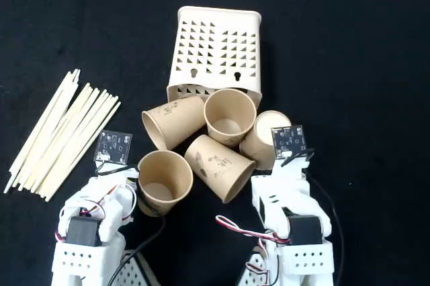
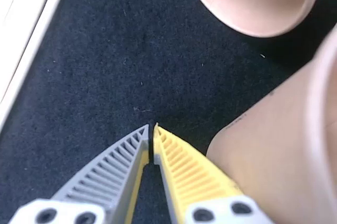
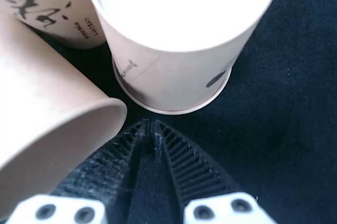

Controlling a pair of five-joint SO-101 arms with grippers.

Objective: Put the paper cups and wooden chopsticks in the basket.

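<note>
left gripper, right gripper pinched closed, empty, by wrist views; high view adds chopsticks, seemingly tipped basket.

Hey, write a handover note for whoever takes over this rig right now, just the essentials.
Left end effector: shut, empty.
Right end effector: shut, empty.
Both sit near the five paper cups, clustered on the table in front of the basket; chopsticks piled on the left arm's side.
Done: nothing seen in the basket.
Left: every cup and all chopsticks.
</note>
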